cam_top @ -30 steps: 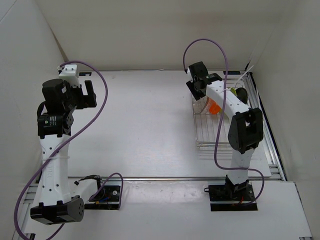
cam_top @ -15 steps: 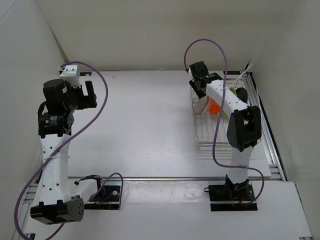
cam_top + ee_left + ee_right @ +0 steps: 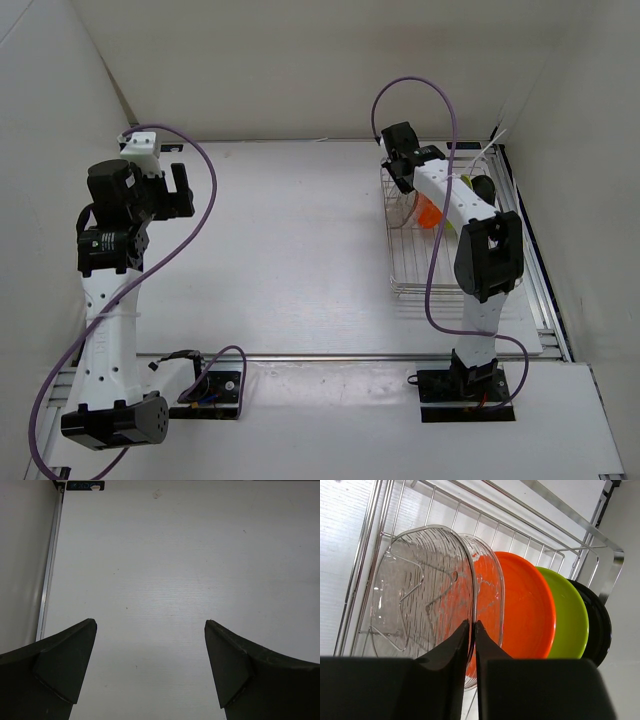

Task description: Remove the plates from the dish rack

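The silver wire dish rack (image 3: pixel 412 262) stands at the right of the table; it also shows in the right wrist view (image 3: pixel 615 560). In it stand on edge the clear plate (image 3: pixel 420 590), the orange plate (image 3: pixel 527 607), the lime green plate (image 3: pixel 570 617) and the black plate (image 3: pixel 600 625). My right gripper (image 3: pixel 472 630) is shut on the clear plate's rim, one finger on each side. In the top view the right gripper (image 3: pixel 402 172) is over the rack's far end. My left gripper (image 3: pixel 150 650) is open and empty above bare table at the far left.
A white wall stands close behind and to the right of the rack. A metal rail (image 3: pixel 49 575) runs along the table's left edge. The right arm's purple cable (image 3: pixel 440 110) loops above the rack.
My right gripper has moved a little to the right over the plates. The left arm has not moved.
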`<state>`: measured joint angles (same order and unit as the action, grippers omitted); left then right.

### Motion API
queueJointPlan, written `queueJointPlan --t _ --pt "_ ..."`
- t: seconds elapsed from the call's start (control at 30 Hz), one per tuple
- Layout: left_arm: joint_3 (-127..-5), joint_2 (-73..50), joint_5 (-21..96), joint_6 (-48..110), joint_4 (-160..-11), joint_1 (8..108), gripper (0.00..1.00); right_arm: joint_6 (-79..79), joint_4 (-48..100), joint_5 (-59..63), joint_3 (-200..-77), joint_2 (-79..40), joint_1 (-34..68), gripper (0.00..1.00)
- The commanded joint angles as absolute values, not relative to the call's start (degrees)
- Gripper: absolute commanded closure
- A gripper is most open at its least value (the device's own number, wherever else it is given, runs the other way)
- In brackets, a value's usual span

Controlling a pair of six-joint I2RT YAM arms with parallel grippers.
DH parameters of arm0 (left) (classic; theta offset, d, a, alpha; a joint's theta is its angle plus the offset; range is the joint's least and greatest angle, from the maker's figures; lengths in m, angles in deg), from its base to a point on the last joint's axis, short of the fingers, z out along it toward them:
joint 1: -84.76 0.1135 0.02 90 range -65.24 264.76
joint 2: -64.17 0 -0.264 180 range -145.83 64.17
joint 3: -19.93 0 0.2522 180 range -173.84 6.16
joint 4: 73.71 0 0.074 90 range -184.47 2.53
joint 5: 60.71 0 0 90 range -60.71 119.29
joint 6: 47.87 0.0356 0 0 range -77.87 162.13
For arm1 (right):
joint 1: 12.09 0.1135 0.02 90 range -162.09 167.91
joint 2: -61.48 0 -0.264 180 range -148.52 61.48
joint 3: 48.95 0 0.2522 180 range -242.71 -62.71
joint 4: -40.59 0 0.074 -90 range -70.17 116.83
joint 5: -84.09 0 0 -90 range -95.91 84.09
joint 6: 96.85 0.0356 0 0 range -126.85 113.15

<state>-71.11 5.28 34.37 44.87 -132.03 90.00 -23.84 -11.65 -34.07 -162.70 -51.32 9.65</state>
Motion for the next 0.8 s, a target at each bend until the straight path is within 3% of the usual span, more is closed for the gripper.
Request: queueJointPlan --t 0.0,0.2,0.77 --pt "-70.56 6.86 33.77 45.47 -131.06 89.86 0.00 -23.81 -9.91 -35.26 -163.96 -51.37 9.62 0.89" --pt "-70.04 6.86 33.77 45.47 -130.54 89.86 0.00 -23.29 -9.91 -38.33 -163.96 -51.90 10.14 0.99" --pt "-71.96 6.34 33.77 45.47 -131.59 89.86 0.00 -22.14 -12.45 -48.18 -169.05 -48.04 11.20 1.00"
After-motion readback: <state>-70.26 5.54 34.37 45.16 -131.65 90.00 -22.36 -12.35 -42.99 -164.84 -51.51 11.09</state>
